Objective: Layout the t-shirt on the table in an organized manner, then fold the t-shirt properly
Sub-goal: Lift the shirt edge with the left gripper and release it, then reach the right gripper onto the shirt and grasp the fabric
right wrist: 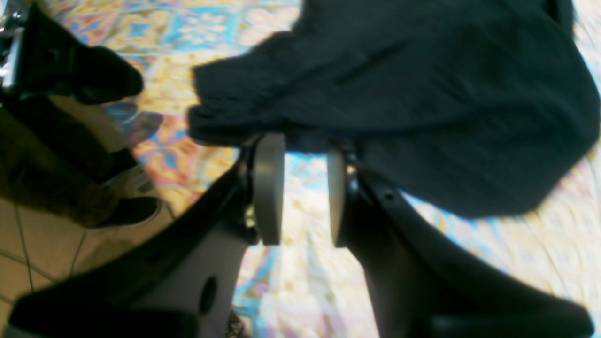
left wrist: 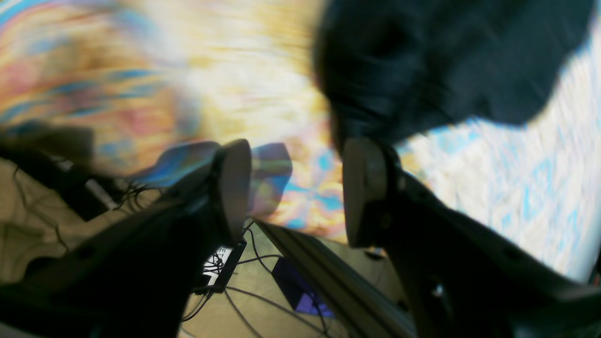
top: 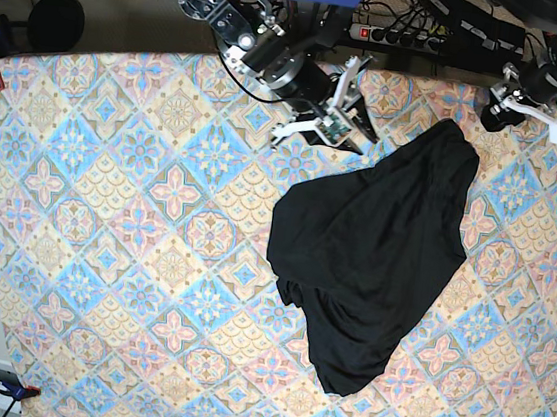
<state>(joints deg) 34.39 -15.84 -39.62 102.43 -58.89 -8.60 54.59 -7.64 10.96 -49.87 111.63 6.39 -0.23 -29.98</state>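
The t-shirt [top: 373,260] lies rumpled right of centre on the tabletop [top: 103,249], neither spread nor folded. Left tool [left wrist: 296,188] and right tool [right wrist: 299,188] both stand apart, gripping nothing; everything remains.

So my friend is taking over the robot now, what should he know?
Left tool: open, holding nothing, at the table's far edge.
Right tool: open, holding nothing, right by the t-shirt's edge.
The black t-shirt lies in a rumpled heap on the patterned table, right of the middle in the base view, with neither tool holding it.
Done: no neat layout or fold shows yet.
Left: spread it flat with sleeves out, then fold it.
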